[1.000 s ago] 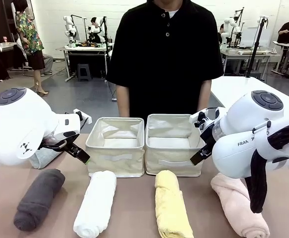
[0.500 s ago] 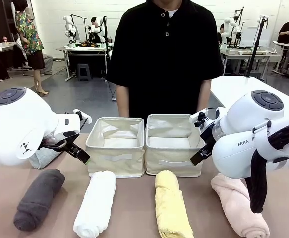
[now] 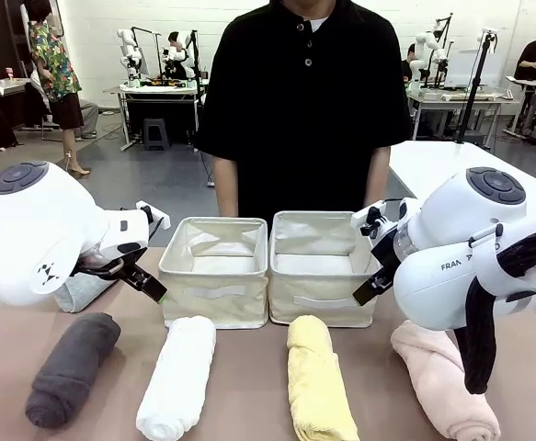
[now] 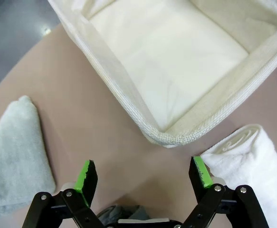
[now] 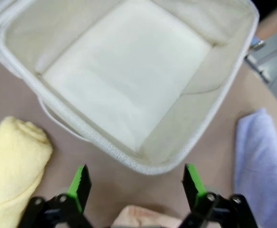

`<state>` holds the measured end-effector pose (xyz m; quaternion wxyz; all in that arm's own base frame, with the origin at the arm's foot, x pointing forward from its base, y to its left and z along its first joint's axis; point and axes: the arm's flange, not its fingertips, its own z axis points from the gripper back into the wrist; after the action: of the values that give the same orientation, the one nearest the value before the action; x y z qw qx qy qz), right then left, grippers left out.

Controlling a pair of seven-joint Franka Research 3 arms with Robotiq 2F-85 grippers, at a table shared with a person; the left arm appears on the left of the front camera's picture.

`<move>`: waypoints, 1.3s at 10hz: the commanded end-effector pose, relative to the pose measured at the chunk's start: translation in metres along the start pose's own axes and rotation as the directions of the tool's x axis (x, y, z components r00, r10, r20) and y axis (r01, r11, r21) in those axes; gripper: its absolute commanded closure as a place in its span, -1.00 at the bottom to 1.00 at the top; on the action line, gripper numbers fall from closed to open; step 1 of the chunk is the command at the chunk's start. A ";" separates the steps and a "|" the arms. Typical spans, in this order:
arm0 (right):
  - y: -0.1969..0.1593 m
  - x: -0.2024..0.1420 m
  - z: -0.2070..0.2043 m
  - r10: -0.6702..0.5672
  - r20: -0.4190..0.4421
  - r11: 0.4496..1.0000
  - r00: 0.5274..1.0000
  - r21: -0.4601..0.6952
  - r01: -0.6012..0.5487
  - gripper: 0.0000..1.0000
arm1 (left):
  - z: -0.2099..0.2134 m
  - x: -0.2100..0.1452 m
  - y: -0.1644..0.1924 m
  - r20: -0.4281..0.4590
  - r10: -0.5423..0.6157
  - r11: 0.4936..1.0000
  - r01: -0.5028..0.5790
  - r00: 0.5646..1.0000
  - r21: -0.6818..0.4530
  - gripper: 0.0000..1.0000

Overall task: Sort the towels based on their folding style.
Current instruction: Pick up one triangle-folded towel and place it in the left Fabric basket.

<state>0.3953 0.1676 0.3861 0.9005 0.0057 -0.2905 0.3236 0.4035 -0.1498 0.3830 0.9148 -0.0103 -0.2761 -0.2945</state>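
Four rolled towels lie along the near edge in the front view: dark grey [image 3: 70, 367], white [image 3: 177, 377], yellow [image 3: 318, 381] and pale pink [image 3: 442, 381]. A mint green folded towel [image 3: 79, 292] peeks from behind my left arm, and in the left wrist view this mint towel [image 4: 14, 156] lies left of the fingers. A light blue towel [image 5: 262, 152] lies beside the right basket. My left gripper [image 3: 148, 283] [image 4: 143, 173] hangs open over bare table by the left basket's corner. My right gripper [image 3: 367, 289] [image 5: 136, 183] is open over bare table by the right basket's corner.
Two cream fabric baskets [image 3: 214, 303] [image 3: 321, 308] stand side by side mid-table, with nothing inside. A person in a black shirt [image 3: 304, 101] stands right behind them. The white towel's end [image 4: 245, 156] nearly touches the left basket's rim [image 4: 176, 137]; the yellow towel [image 5: 12, 166] lies near the right basket's rim [image 5: 105, 142].
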 end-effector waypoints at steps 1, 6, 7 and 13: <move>0.011 0.026 0.094 0.024 0.110 0.992 0.994 -0.126 -0.010 -1.00 | 0.088 0.026 0.008 0.079 -0.033 0.997 0.027 0.996 0.074 -1.00; 0.051 0.075 0.309 0.069 0.294 0.947 0.953 -0.319 0.030 -1.00 | 0.289 0.086 -0.013 0.239 -0.156 0.963 0.093 0.959 0.254 -1.00; 0.054 0.072 0.315 0.081 0.306 0.937 0.949 -0.349 0.032 -1.00 | 0.304 0.084 -0.015 0.268 -0.155 0.959 0.079 0.951 0.273 -1.00; 0.050 0.067 0.316 0.075 0.283 0.959 0.956 -0.284 0.009 -1.00 | 0.294 0.078 -0.013 0.233 -0.154 0.971 0.104 0.960 0.214 -1.00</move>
<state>0.2443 0.1834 0.6738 0.8349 -0.0791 -0.4607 0.2906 0.3033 -0.1491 0.6688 0.8491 0.0625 -0.4147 -0.3213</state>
